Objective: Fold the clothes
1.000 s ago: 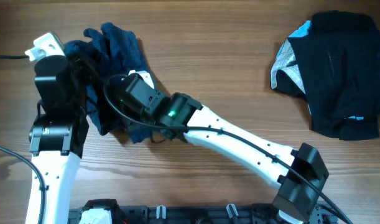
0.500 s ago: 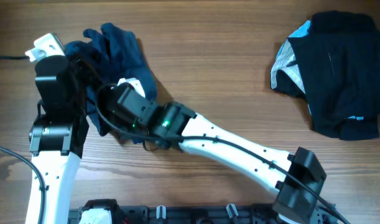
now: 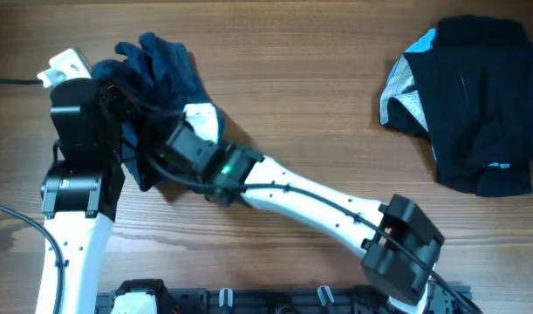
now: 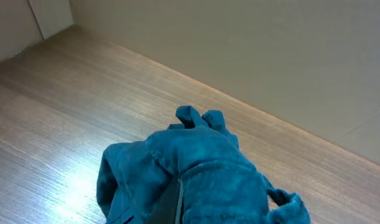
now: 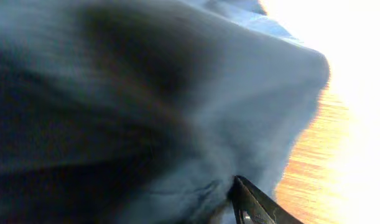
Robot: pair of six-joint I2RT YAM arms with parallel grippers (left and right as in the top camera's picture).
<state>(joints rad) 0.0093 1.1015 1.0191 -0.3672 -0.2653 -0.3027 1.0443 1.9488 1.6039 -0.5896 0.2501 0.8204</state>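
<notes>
Table [image 3: 318,105]: 1, bare wood. Arms: 2, both brought to the same heap. Garments: 2.

The black garment [image 3: 475,105], w/ a grey-and-blue lining shown at one edge, is left crumpled well apart from both grippers, off behind the R gripper's wrist. The blue garment [image 3: 170,65] is bunched right at both tools. It is met by the L gripper [image 3: 118,100] from one side and by the R gripper [image 3: 161,161] from the other, w/ cloth lying between and beyond them.

L gripper: the blue heap is shown in its wrist cam just ahead and below, but whether any fingers are shown can't be told, nor can opening and hold. R gripper: its cam is filled w/ blurred blue cloth and 1 dark fingertip [image 5: 258,208] is seen against a fold. It is prob. buried in the cloth, but whether it's closed on it can't be told.

Risks, as judged:
- No hem or corner is exposed, so several layers could be pinched at once and a lump raised, not an edge.
- Cloth could be stretched or dragged if the grippers are pulled apart w/ uneven hold.
- The arms are set close, so a collision could be caused by any crossing move.
</notes>
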